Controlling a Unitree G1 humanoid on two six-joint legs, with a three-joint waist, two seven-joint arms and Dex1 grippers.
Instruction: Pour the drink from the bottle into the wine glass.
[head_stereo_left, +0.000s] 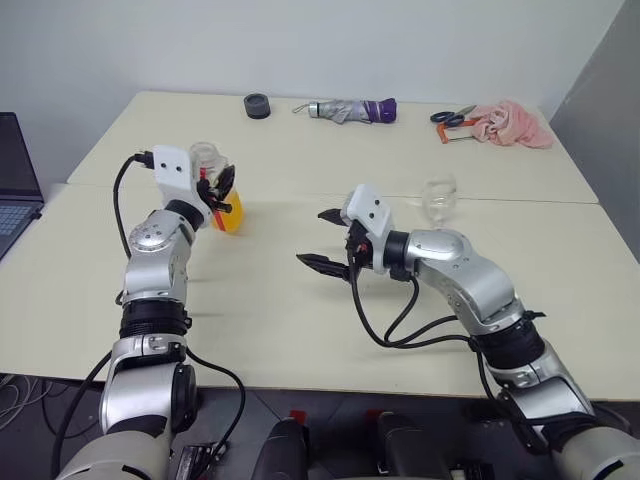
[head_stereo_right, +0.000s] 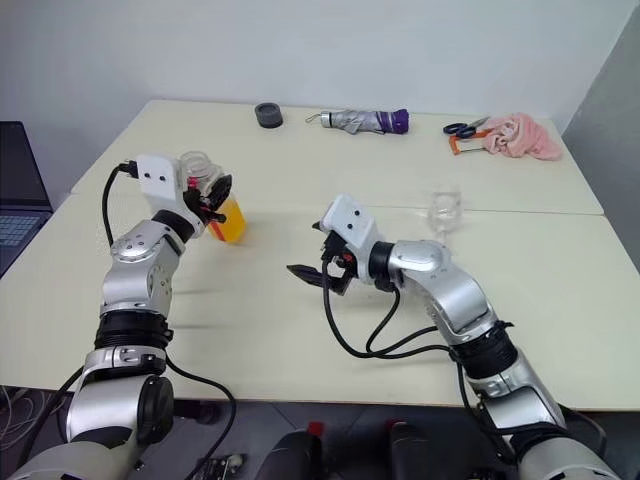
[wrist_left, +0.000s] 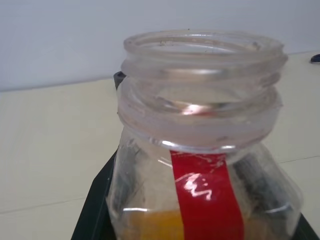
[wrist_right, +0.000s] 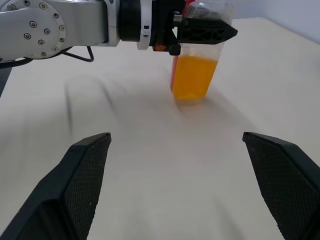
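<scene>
The bottle (head_stereo_left: 222, 200) is upright at the left of the table, held round its upper body by my left gripper (head_stereo_left: 221, 186), which is shut on it. Its wide mouth (wrist_left: 202, 47) is open, with no cap on it. The orange drink (wrist_right: 194, 77) fills the lower part of the bottle, beside the red label stripe (wrist_left: 207, 195). I cannot tell whether the bottle's base touches the tabletop. My right gripper (head_stereo_left: 317, 238) hovers open and empty over the middle of the table, pointing at the bottle. The empty wine glass (head_stereo_left: 440, 200) stands behind my right forearm.
Along the far edge lie a black tape roll (head_stereo_left: 257, 105), a folded umbrella (head_stereo_left: 350, 110), scissors (head_stereo_left: 452, 118) and a pink cloth (head_stereo_left: 512, 125). A laptop (head_stereo_left: 15, 185) sits off the table's left side. A seam (head_stereo_left: 300, 197) runs across between the two tabletops.
</scene>
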